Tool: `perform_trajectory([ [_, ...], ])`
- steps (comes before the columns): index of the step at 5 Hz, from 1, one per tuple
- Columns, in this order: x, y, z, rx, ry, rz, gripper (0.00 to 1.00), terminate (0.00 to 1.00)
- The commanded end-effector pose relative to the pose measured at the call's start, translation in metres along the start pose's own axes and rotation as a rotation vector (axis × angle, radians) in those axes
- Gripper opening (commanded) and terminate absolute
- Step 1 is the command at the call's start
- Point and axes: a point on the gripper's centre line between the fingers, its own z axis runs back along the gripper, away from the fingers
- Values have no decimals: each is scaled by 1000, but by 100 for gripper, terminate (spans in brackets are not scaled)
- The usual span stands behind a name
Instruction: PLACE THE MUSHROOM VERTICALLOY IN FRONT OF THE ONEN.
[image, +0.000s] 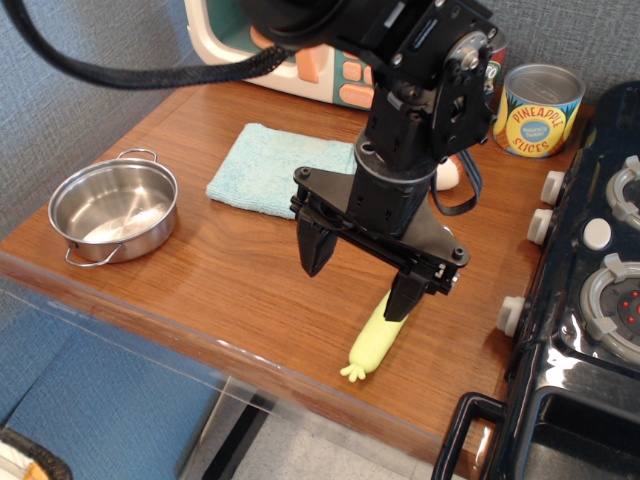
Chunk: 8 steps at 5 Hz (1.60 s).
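Observation:
A small off-white mushroom (448, 176) lies on the wooden table behind my arm, mostly hidden by it, to the right of the towel. The cream and teal toy oven (300, 55) with salmon-orange buttons stands at the back of the table, partly hidden by my arm. My gripper (356, 288) is open and empty, pointing down over the front middle of the table. It is well in front of the mushroom. Its right finger stands just over the top end of a yellow-green handle (374, 342).
A steel pot (113, 208) sits at the left. A light blue towel (280, 168) lies in front of the oven. A pineapple slices can (540, 110) stands at the back right, another can (493, 60) behind my arm. A black stove (590, 300) with white knobs fills the right side.

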Motion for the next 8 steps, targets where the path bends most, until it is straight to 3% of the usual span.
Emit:
perform_trajectory([
  [1, 0, 0, 0, 0, 0, 0, 100, 0],
  [2, 3, 3, -2, -35, 17, 10, 100, 0],
  [3, 19, 10, 0, -106, 9, 14, 100, 0],
  [5, 85, 22, -8, -184, -20, 6, 100, 0],
  [7, 142, 26, -36, -165, -11, -55, 100, 0],
  [8, 153, 32, -46, -152, 7, -65, 100, 0],
])
